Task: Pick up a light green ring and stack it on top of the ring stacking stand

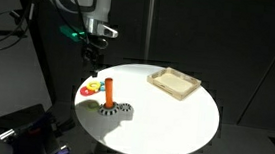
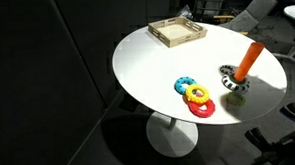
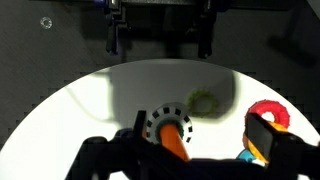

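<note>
Pale green and probably light, stiff, slick plastic, the ring lies flat on the table just beside the stand. Pinch across its rim. The gripper hangs above, wide and empty.

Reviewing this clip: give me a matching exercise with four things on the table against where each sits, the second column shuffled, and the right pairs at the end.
Things:
1. wooden tray
2. ring stacking stand
3. light green ring
4. red ring

Places:
A. next to the yellow ring in the cluster
B. upright, with the black-and-white dotted ring around its foot
C. flat on the table, close beside the stand
D. apart from all the rings, near the table's edge

Pairs: 1-D, 2-B, 3-C, 4-A.
</note>
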